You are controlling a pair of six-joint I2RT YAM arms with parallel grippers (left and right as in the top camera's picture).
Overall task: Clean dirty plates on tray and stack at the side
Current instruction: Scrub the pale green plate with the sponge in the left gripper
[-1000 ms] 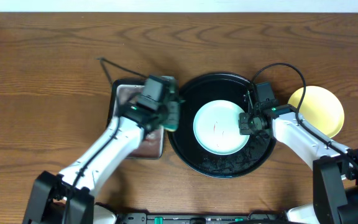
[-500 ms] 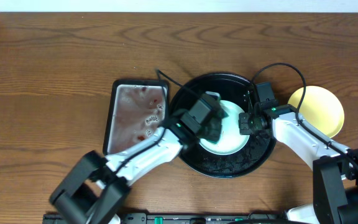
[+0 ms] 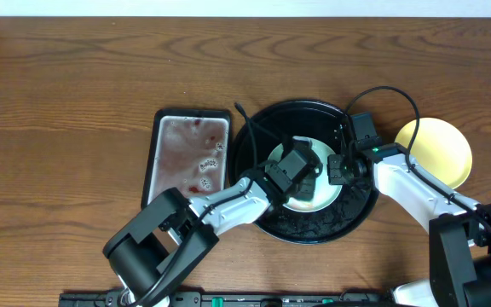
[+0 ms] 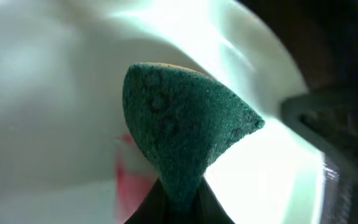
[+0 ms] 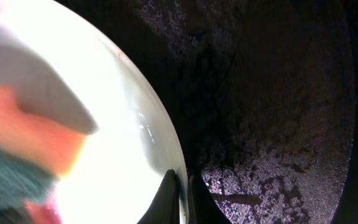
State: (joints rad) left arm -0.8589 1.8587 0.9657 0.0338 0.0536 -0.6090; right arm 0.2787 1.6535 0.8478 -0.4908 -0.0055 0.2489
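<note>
The pan (image 3: 186, 158), stained red, sits just beside the tray (image 3: 258, 200) at its 9 o'clock. It is close enough that a wide sweep of the left arm could knock it or pick up more mess.

The left gripper (image 3: 299, 175) is clamped on a green sponge (image 4: 185, 137), with the sponge's tip on or just above the pale plate (image 3: 318, 198), which lies in the middle of the tray. A red smear (image 4: 126, 169) shows on the plate at the sponge's 7 o'clock. The main risk, as I judge it, is spreading that smear instead of lifting it. Pressing too hard could also make the plate skid on the tray floor, which looks wet and speckled in the right wrist view.

The right gripper (image 5: 180, 186) pinches the plate's rim at 3 o'clock. It is a thin hold on a slick edge, so a hard push from the sponge could pull the rim free or tip the plate. The two grippers also work close together over one small plate, and a stroke carried too far towards 3 o'clock could bump them.

The left arm's black cable (image 3: 244, 119) arches over the tray rim at about 10 o'clock and could snag there.

The yellow plate (image 3: 437, 149) rests on the table (image 3: 75, 85) at the tray's 3 o'clock, partly under the right arm. A quick pull back by that arm could nudge it. I cannot see a third plate.
</note>
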